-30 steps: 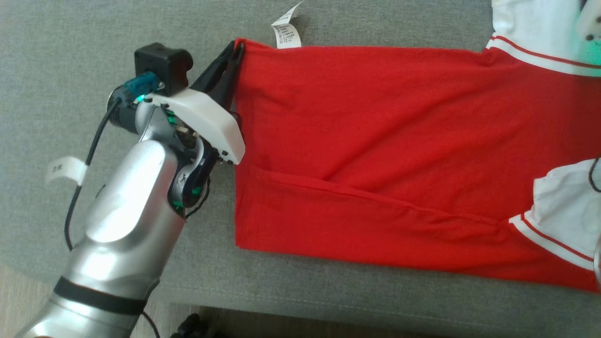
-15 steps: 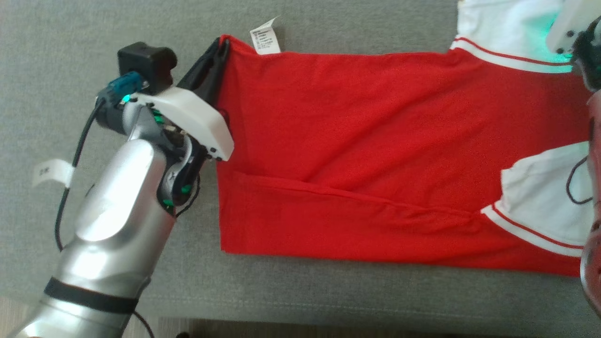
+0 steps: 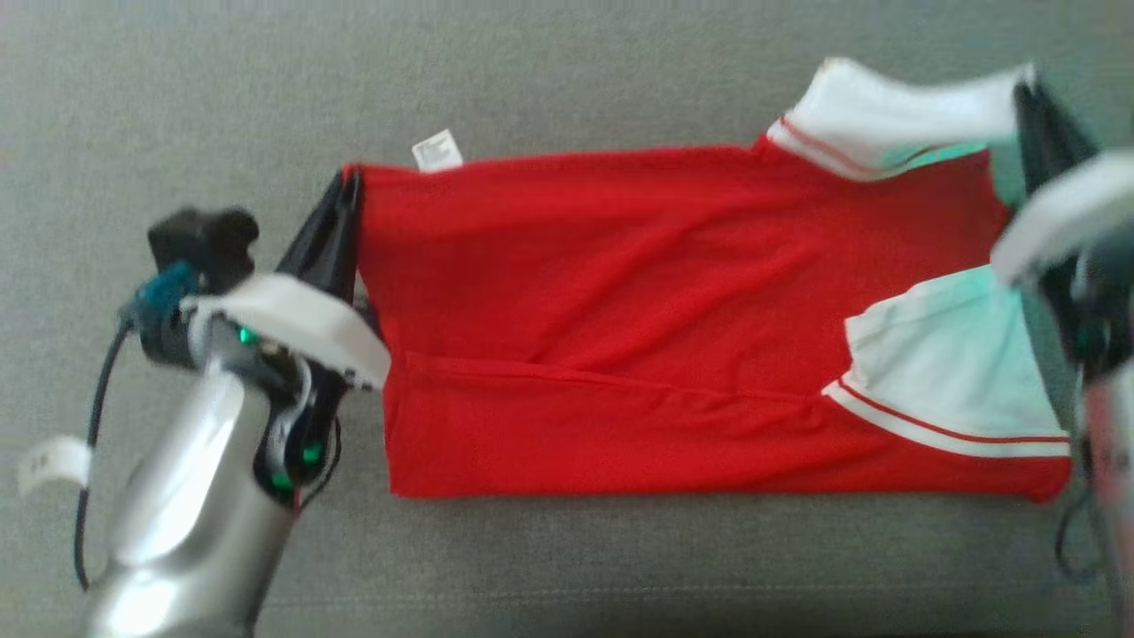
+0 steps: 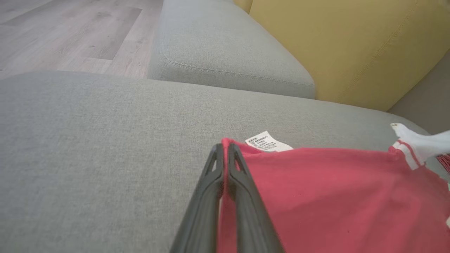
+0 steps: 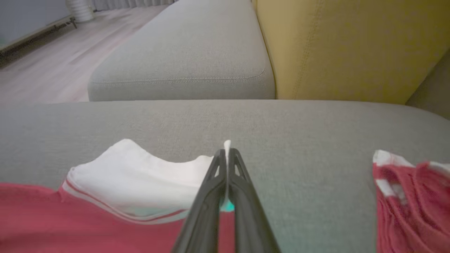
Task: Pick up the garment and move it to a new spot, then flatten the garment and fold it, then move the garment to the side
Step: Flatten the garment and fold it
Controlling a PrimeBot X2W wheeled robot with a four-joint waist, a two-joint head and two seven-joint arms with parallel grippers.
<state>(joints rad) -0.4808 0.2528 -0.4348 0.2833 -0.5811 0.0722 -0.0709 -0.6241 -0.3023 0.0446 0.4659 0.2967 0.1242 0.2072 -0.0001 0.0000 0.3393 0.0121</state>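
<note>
The garment (image 3: 664,310) is a red shirt with white, red-striped sleeves, lying spread on the grey sofa seat (image 3: 567,71). My left gripper (image 3: 350,182) is shut on its far left corner, beside the white care label (image 3: 437,151). In the left wrist view the left gripper (image 4: 225,149) pinches red cloth (image 4: 334,196) next to that label (image 4: 267,142). My right gripper (image 3: 1028,93) is shut on the edge of the far white sleeve (image 3: 895,111). In the right wrist view a sliver of white sleeve (image 5: 140,172) pokes out between the shut fingers of the right gripper (image 5: 226,153).
A yellow back cushion (image 4: 351,45) stands behind the seat, with a second grey seat cushion (image 4: 218,49) beyond and wooden floor (image 4: 70,31) past it. A bunch of red and white cloth (image 5: 411,200) lies to the right in the right wrist view.
The head camera has shifted, so the whole shirt now shows. My right gripper has come in and shut on the white sleeve's edge. The left gripper keeps its hold on the corner.
</note>
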